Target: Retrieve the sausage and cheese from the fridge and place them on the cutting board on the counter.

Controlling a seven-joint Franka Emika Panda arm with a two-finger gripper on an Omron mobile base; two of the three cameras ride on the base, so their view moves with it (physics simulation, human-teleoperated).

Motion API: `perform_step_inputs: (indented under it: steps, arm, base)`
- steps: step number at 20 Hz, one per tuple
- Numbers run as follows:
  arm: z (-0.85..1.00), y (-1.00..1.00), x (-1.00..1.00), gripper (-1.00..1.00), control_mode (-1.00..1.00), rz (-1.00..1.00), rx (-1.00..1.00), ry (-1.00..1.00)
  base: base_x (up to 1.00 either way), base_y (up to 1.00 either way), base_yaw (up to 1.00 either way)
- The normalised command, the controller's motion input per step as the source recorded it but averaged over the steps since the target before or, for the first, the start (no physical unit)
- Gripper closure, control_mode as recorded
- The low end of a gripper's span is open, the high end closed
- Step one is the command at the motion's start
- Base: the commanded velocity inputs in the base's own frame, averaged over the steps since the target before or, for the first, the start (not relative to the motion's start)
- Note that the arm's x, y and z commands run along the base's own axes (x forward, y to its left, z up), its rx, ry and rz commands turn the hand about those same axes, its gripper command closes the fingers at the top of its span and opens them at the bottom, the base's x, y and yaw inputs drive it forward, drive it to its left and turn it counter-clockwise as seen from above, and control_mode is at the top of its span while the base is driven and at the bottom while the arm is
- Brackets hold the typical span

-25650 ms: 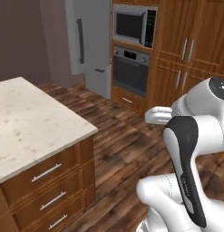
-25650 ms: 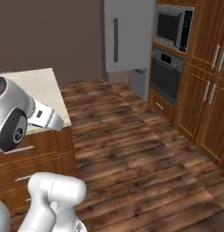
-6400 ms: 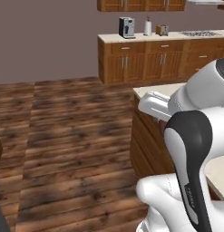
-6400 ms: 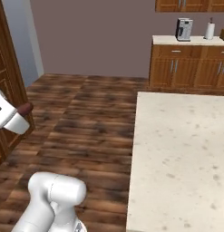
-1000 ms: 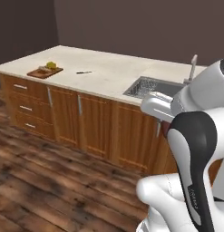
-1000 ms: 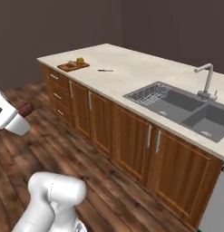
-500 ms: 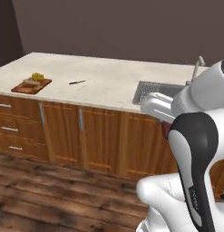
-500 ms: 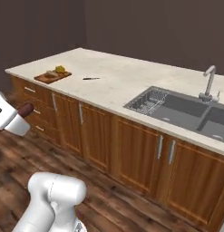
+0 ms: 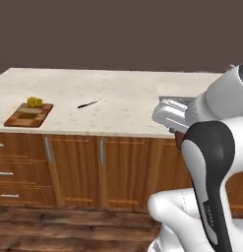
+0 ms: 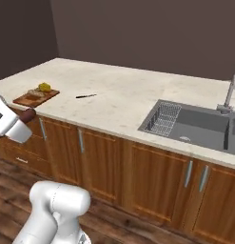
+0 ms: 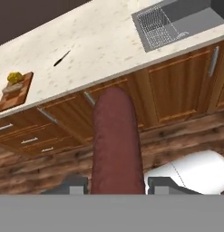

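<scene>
My tool (image 11: 114, 190) clamps the sausage (image 11: 114, 145) — the base has swung round, bringing the cutting board (image 9: 28, 114) on the table (image 9: 123, 106) closer.

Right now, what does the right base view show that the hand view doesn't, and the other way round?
The right base view alone shows the faucet. The hand view alone shows the sausage full length, standing up between the fingertips of the shut gripper. Both show the cutting board with the yellow cheese on it, the dark utensil beside it, the sink with its wire rack, and the wooden cabinets.
</scene>
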Motion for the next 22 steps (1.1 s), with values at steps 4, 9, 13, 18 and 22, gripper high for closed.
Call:
perform_step_inputs:
  steps: [4, 9, 13, 18, 22]
  arm:
    - [0.0, 0.0, 0.0, 1.0, 1.0, 0.0, 0.0, 0.0]
    - [0.0, 0.0, 0.0, 1.0, 1.0, 0.0, 0.0, 0.0]
    - [0.0, 0.0, 0.0, 1.0, 1.0, 0.0, 0.0, 0.0]
    - [0.0, 0.0, 0.0, 1.0, 1.0, 0.0, 0.0, 0.0]
    - [0.0, 0.0, 0.0, 1.0, 1.0, 0.0, 0.0, 0.0]
  base:
    - [0.52, 1.0, -0.21]
    - [0.18, 1.0, -0.21]
    - [0.16, 1.0, -0.24]
    - [0.39, 1.0, -0.24]
    - [0.39, 1.0, -0.23]
